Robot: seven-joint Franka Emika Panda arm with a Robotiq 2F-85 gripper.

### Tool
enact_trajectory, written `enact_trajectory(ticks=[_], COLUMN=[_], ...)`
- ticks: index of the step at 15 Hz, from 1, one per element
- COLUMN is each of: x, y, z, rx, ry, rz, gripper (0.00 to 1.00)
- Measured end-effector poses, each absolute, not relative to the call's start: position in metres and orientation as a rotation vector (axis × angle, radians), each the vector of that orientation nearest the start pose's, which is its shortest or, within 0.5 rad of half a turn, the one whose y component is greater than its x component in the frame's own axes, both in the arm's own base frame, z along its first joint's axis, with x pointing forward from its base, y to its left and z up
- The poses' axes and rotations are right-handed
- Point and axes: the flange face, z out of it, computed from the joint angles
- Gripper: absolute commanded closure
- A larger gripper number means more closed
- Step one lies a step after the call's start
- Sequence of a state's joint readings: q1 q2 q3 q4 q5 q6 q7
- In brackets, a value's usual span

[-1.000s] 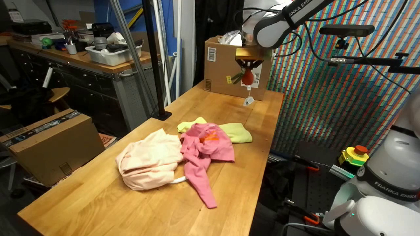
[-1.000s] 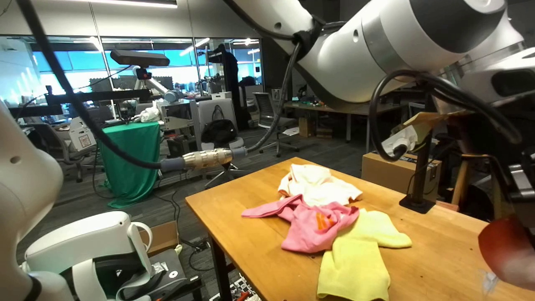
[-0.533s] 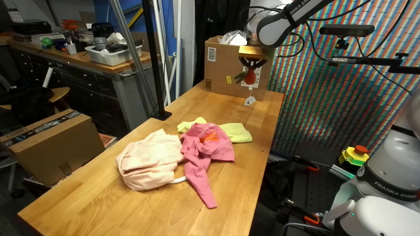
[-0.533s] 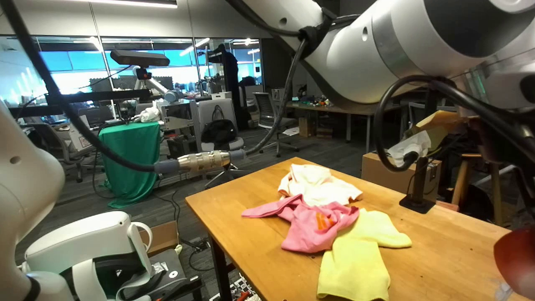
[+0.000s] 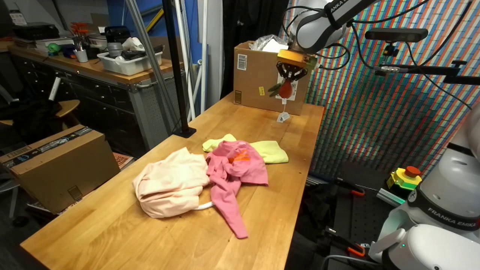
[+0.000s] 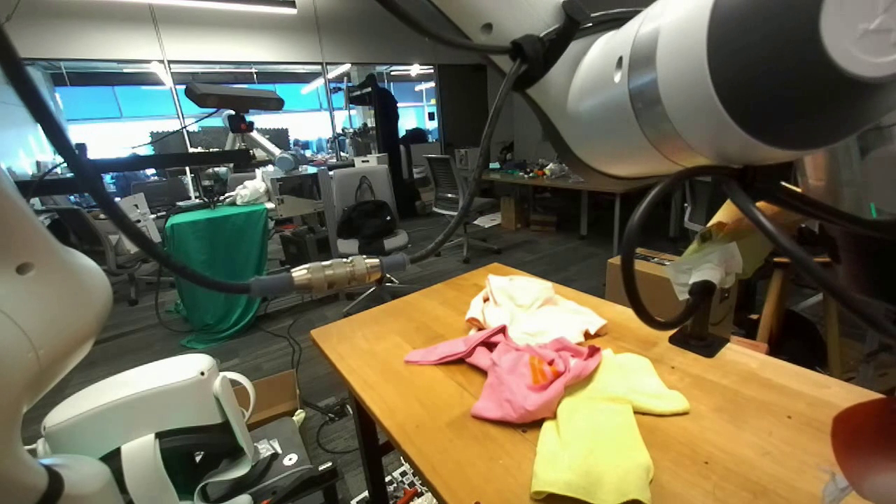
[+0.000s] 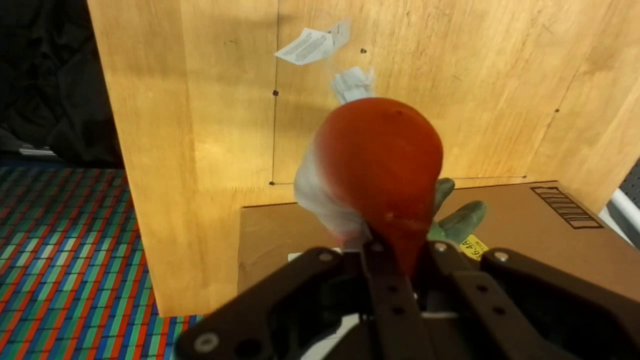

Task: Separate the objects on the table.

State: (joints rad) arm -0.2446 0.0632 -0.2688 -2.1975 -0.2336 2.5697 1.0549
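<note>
The gripper points down and grasps a red toy by its narrow upper end. Its jaws stand close together with only that end pinched between them; in the wrist view the dark fingers run up to it, though the contact itself is blurred. The round part of the toy hangs below, red with a white side, and green leaves stick out beside the grip. A paper tag dangles underneath; whether it touches the table I cannot tell.

The toy is in the air over the table, near a cardboard box at that end. Well apart from it, three pieces of clothing lie together on the wood. The pink shirt, with an orange mark, is in the middle. It partly covers the yellow cloth on the side nearer the box, and on its opposite side it touches the peach cloth. A white strip shows between peach and pink. A black post stands at the table's edge, near the clothes.
</note>
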Motion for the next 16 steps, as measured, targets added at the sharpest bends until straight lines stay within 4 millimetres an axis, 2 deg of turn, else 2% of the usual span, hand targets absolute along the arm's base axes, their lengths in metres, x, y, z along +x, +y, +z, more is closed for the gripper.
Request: enact_trajectory(ticks=[1,2,11,12,16], x=[0.4950,0.4939,0.4914,0.4915,0.4924], y=[-0.2758,-0.2771,-0.2813,-0.2809,-0.2743], z=[0.3874,0.3865,0.3859,0.3852,0.3785], rx=[-2.423,-2.408,-2.399,-2.411,-2.472], ry=[2.026,2.019,2.012,2.009,1.999], rz=[-0.545,-0.536,-0.535,-0.536,-0.519], gripper=[0.96,0.73,0.05,0.01,0.00])
